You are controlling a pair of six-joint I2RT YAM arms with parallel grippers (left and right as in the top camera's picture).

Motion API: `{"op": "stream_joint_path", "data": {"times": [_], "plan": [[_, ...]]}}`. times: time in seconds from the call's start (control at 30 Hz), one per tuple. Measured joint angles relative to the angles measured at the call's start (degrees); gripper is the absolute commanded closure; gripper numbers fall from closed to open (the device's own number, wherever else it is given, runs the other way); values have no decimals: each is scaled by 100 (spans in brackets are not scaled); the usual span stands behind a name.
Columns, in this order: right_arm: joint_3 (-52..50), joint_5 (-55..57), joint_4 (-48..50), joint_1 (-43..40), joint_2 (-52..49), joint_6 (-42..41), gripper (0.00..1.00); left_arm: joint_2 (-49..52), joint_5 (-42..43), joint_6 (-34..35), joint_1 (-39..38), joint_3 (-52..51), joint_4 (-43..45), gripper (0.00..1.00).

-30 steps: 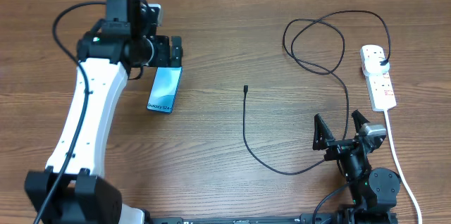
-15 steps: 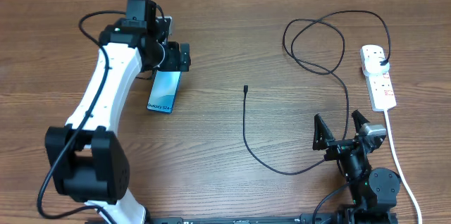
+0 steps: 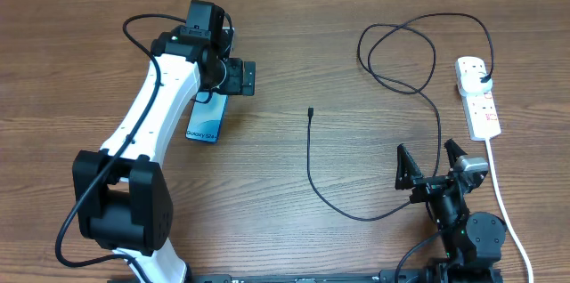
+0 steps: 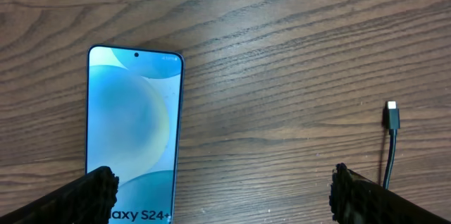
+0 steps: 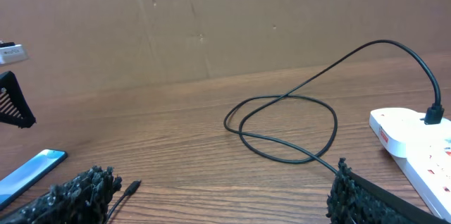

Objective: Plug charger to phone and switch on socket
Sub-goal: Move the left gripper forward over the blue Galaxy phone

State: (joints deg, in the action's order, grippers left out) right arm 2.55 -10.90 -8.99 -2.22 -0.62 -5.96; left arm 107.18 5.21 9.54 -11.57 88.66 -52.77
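Overhead, left gripper (image 3: 239, 78): jaws spread wide, nothing between them; it hangs over the far end of the phone.
Overhead, right gripper (image 3: 431, 169): released, fingers splayed and holding nothing, near the bench's front edge beside a stretch of the cable.
Overhead, phone (image 3: 207, 121): flat on the bench (image 3: 294, 16), screen up, light blue, its far end hidden under the left arm's wrist.
Overhead, charger (image 3: 309, 154): thin black cable; its connector tip (image 3: 311, 112) lies free on the wood, well apart from the phone on its right. The cable curves past the right gripper and loops on toward the socket.
Overhead, socket (image 3: 481, 101): white strip with red markings at the right edge. The charger's black plug (image 3: 481, 74) sits in its far end, and a thick white cord (image 3: 500, 190) leaves its near end.
Overhead, writing: dark lettering on the phone's near end, too small to be sure of.
Left wrist, gripper: both black fingers (image 4: 84, 196) at the frame's lower corners, far apart, with bare wood between them.
Left wrist, phone: upright in frame, camera dot at the top, dark frame; the left finger overlaps its lower corner.
Left wrist, writing: "…axy S24+" in black, the start covered.
Left wrist, connector tip: to the right, apart from the phone.
Right wrist, gripper: ribbed fingers (image 5: 359, 196) wide apart, gripping nothing.
Right wrist, socket: at the right, plug seated, switch state not clear.
Right wrist, phone: only a blue corner shows at the left.
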Motion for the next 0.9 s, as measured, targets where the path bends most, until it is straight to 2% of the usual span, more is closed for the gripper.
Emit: {"op": "stream_joint_path", "data": {"times": [0.43,0.9], "plan": [[0,0,0,0,0,-2,0,719,-79,109,-46,33,2,0],[0,0,0,0,0,-4,0,789,-466,111,-46,33,-4,0]]}}
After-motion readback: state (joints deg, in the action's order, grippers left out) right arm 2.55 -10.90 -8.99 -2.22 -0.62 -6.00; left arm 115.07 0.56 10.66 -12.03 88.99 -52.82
